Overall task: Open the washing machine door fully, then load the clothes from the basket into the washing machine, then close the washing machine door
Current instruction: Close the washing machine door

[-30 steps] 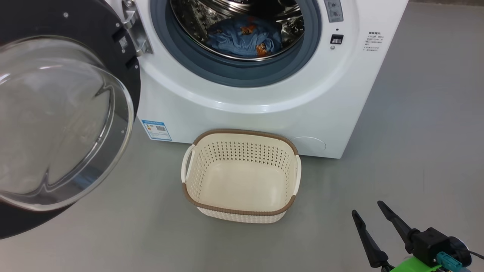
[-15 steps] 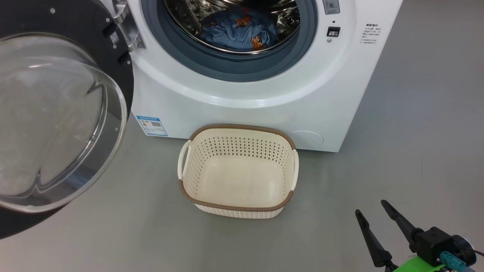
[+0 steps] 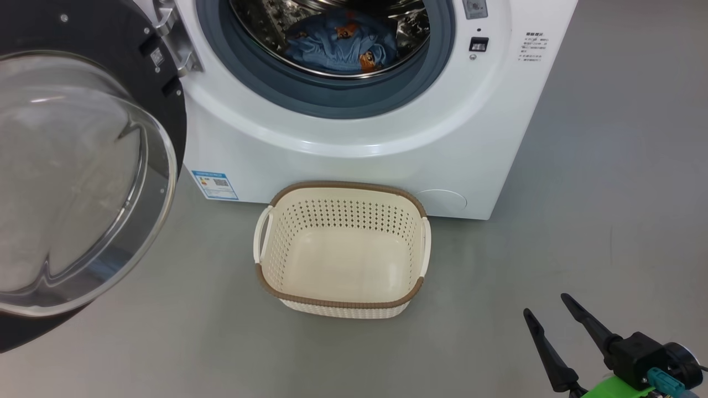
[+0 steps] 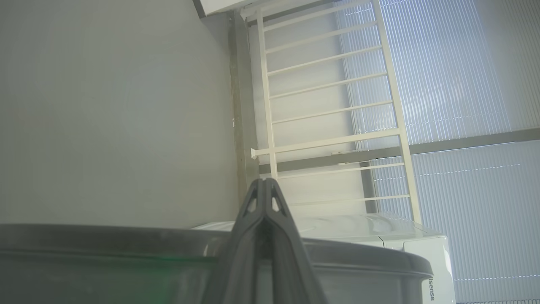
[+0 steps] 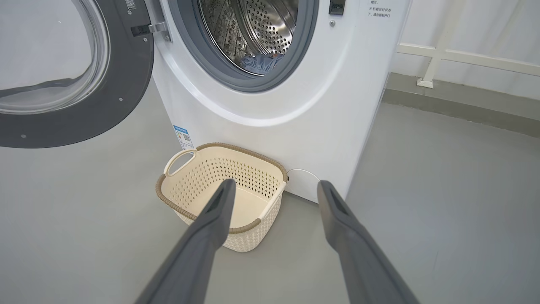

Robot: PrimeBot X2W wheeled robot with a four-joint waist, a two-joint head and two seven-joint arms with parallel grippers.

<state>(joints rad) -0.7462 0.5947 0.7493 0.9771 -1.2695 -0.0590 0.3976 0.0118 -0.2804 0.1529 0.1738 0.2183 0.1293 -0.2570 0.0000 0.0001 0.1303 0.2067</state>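
The washing machine (image 3: 354,155) stands on the grey floor (image 3: 597,232), its mouth facing the robot and ringed by a grey gasket (image 3: 332,108). The washing machine door (image 3: 77,177) hangs swung wide to the robot's left on its metal hinge (image 3: 178,52), glass bowl bulging toward the head camera, well clear of the mouth; that suits loading, and I judge the opening step done. The basket (image 3: 343,189) sits on the floor just in front of the machine's lower panel, below the mouth, placed so that a lift from it to the drum is short; its inside is bare. The clothes (image 3: 340,47), blue cloth with orange-brown figures, lie bunched low in the steel drum, behind the gasket's lip as far as can be seen, so nothing looks likely to catch in the seal; loading looks finished, and closing the door is what remains. The right gripper (image 3: 546,305) hangs low at the robot's right, well apart from basket and machine, jaws spread wide and empty; probably it is parked there to keep out of the door's swing. The left gripper (image 4: 263,188) has its jaws pressed together on nothing, pointing up past a grey curved edge (image 4: 358,253) that I take for the door's rim; that would put it behind the door, placed to push it shut, though whether it touches the door I cannot tell.
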